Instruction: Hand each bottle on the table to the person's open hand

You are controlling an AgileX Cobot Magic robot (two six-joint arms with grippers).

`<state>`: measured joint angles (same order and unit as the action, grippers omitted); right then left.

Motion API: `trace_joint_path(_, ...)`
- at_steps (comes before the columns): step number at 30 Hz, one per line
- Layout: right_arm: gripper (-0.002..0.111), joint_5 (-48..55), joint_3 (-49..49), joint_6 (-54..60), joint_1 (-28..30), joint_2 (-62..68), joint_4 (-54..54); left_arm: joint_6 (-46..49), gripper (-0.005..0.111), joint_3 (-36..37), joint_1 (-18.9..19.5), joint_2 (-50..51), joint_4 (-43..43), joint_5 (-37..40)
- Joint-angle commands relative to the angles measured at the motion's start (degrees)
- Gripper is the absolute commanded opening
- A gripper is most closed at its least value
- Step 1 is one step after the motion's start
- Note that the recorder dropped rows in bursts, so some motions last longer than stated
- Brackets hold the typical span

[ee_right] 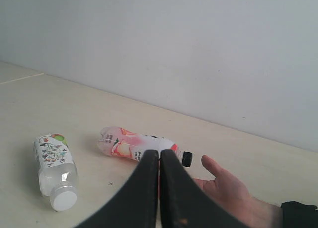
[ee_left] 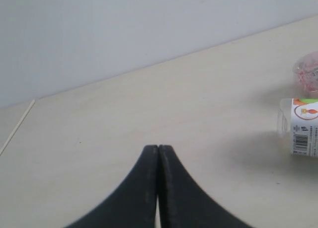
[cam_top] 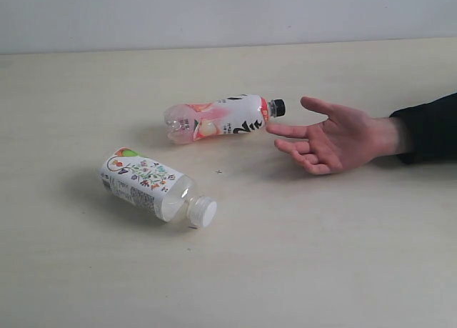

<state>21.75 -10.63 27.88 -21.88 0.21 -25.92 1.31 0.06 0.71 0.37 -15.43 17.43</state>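
The big pale surface fills most of the exterior view. Two bottles lie on their sides on it.

The person's open hand rests at the middle right, palm up, fingers spread. A black sleeve shows behind it.

The pink bottle lies just above the middle of the frame. Its black cap points at the hand, and one fingertip is very near it. The flower bottle lies at the lower left of the middle, apart from the pink one. Its white cap points to the lower right.

Both bottles look like thin, clear plastic, so I think they are light. They may squash if squeezed hard. They are round and smooth, so they could roll or slip. The best place to hold is around the fat middle, across the label, not the little cap.

The left pincer is pressed together and holds nothing. The right pincer is together too, and empty.

The pink label has big black marks that I cannot read. The flower label has a bar code and tiny print, too small to read.
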Motion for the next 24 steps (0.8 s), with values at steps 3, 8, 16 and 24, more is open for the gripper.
trace_joint_path(3, 0.002, -0.65, 0.08, 0.05, -0.08, -0.21, -0.22, -0.40, 0.001, -0.06, -0.10, -0.37, 0.78, 0.73)
trace_joint_path(8, 0.002, -0.65, 0.08, -0.06, -0.08, -0.21, -0.22, -0.17, 0.001, -0.06, -0.10, -0.37, 0.78, 0.73)
trace_joint_path(16, 0.002, -0.65, 0.08, 0.07, -0.08, -0.21, -0.22, -0.17, 0.001, -0.06, -0.10, -0.37, 0.78, -0.68)
trace_joint_path(24, 0.002, -0.65, 0.08, 0.07, -0.08, -0.21, -0.22, -0.17, 0.001, -0.06, -0.10, -0.37, 0.67, -6.03)
